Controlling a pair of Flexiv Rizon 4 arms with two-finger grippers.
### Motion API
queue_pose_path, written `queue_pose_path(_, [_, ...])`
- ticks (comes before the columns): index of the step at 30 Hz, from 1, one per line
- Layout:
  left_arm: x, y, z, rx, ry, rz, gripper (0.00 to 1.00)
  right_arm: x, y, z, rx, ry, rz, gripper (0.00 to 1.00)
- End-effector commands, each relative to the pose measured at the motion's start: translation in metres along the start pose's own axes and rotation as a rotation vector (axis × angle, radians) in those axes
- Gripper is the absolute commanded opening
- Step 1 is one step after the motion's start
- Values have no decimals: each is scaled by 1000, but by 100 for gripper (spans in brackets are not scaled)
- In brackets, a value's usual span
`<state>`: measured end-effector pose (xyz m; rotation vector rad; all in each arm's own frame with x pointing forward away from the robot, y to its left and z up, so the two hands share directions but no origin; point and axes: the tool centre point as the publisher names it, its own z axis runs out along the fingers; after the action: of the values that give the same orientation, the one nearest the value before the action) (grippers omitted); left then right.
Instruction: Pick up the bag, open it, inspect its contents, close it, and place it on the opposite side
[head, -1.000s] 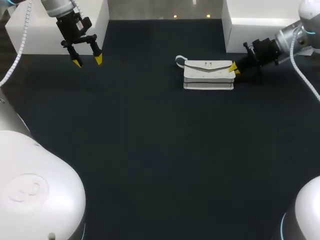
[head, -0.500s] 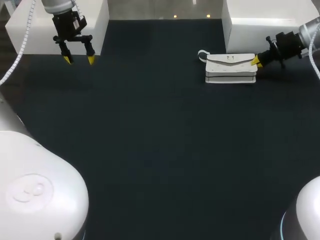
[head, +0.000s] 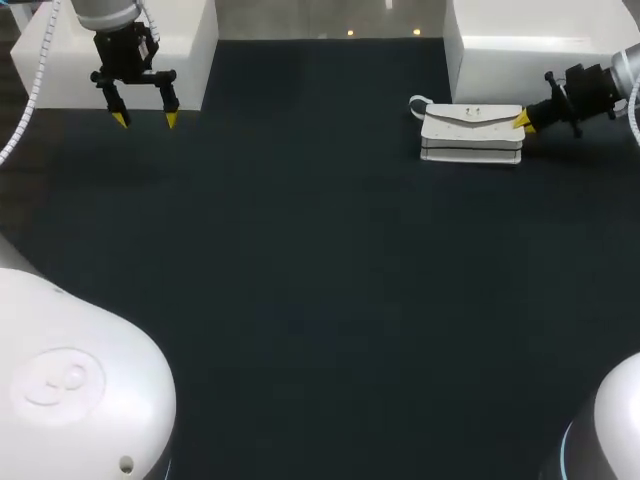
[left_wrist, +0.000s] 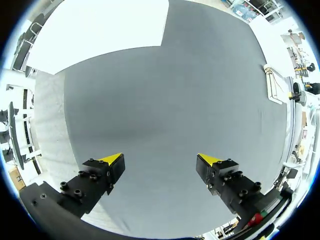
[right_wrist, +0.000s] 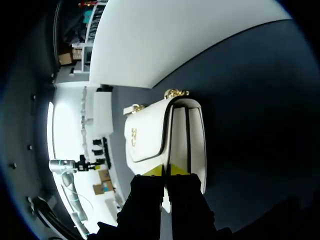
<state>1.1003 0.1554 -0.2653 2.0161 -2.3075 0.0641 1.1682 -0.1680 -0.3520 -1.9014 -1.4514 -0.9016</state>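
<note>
We see the bag (head: 472, 134), white with an envelope flap, resting on the dark table (head: 300, 260) at about two o'clock in the head view. Its long side runs from nine to three o'clock, and it sits just in front of the right-hand white block (head: 500, 55). A small white loop (head: 416, 103) sticks out at its nine o'clock end. Our right gripper (head: 523, 121) comes in low from three o'clock and meets the bag at its three o'clock end. In the right wrist view the yellow fingertips (right_wrist: 154, 171) stand almost together and pinch the edge of the bag's near end, so this gripper is clamped on the bag. Straight ahead of the fingers the bag (right_wrist: 150, 135) shows its flap with a small gold clasp (right_wrist: 134, 135), and a bit of gold chain (right_wrist: 175, 93) lies at its far end, close to the white block. Our left gripper (head: 144, 118) hangs at about ten o'clock in the head view, well apart from the bag and just in front of the left-hand white block (head: 190, 60). It points down at the table. In the left wrist view its two fingers (left_wrist: 111, 165) are spread wide over bare dark cloth, gripping no object. Far off to one side of them the bag (left_wrist: 274, 86) shows small, near the table's edge.
</note>
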Motion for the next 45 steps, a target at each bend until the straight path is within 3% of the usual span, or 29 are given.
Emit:
queue_pose_path(1, [2,8,-1,107,-7,-1,100,-1,8,-1,250,3,1,0])
queue_pose_path(9, [2,8,-1,107,-7,-1,100,-3,11,-3,247,1,3,0])
queue_pose_path(19, [2,8,-1,107,-7,-1,100,-41,54,-60,289,-44,9,0])
queue_pose_path(24, [2,8,-1,107,-7,-1,100,-52,69,-79,356,-23,-16,0])
queue_pose_path(32, [2,8,-1,107,-7,-1,100,-60,81,-84,437,-40,-28,0])
queue_pose_path(45, [2,8,-1,107,-7,-1,100,-68,94,-89,477,-36,-16,0])
